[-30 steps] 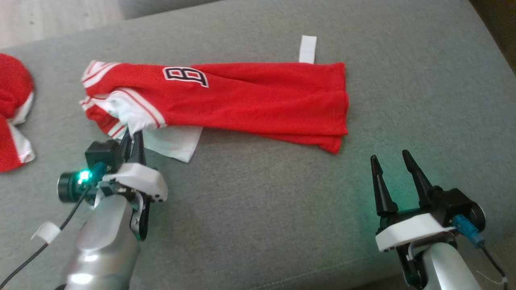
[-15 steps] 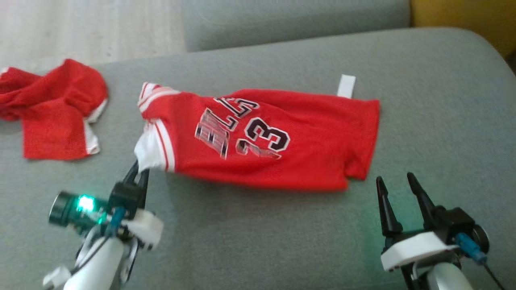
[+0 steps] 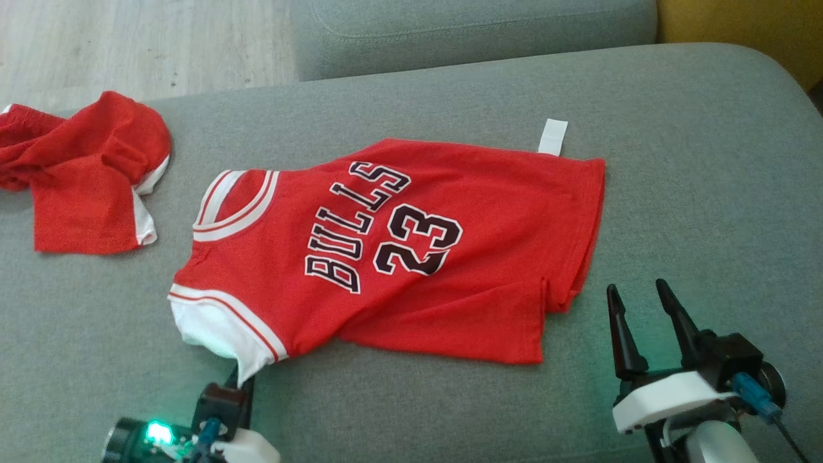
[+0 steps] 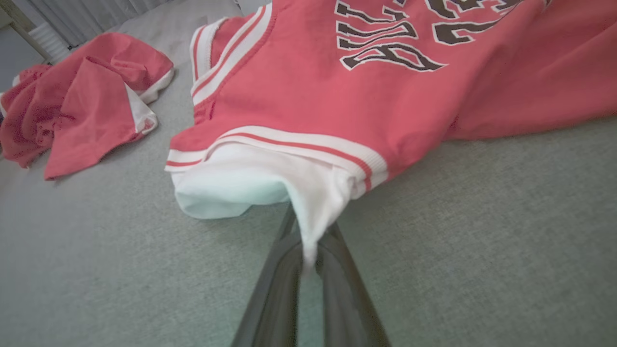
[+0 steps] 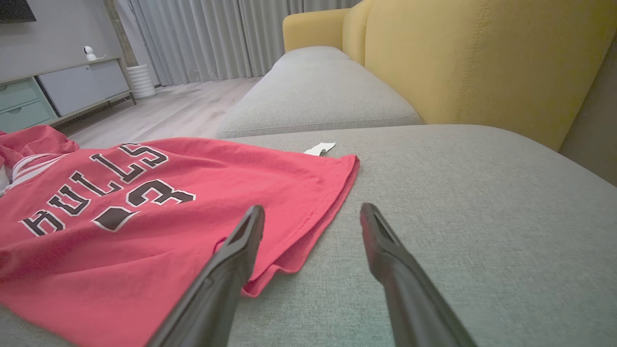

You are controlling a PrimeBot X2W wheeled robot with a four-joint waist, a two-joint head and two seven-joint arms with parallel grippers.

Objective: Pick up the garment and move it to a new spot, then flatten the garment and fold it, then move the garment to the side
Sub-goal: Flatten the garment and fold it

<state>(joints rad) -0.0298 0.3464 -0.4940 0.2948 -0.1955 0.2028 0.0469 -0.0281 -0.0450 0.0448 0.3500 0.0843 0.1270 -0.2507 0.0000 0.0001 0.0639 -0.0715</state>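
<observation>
1. grey sofa cushion (image 3: 450, 411) held the red jersey (image 3: 398, 257), print up, near its middle.
2. left gripper (image 4: 311, 241) pinched its white sleeve edge; right gripper (image 3: 636, 287) stood spread, empty, beside the hem.
3. flattening looked underway; next, the rumpled hem corner needed tugging straight.

grey cushion (image 3: 398, 411): wide fabric seat, cloth items lie on it
second cushion (image 3: 476, 32): same grey, butted against far side
red cloth (image 3: 83, 173): crumpled, white trim, left end of grey cushion
white strip (image 3: 553, 137): small, flat on grey cushion
yellow backrest (image 5: 482, 62): beside both cushions
floor (image 3: 128, 45): pale wood
curtains (image 5: 217, 38): grey, far wall
cabinet (image 5: 82, 86): low, with drawers
</observation>
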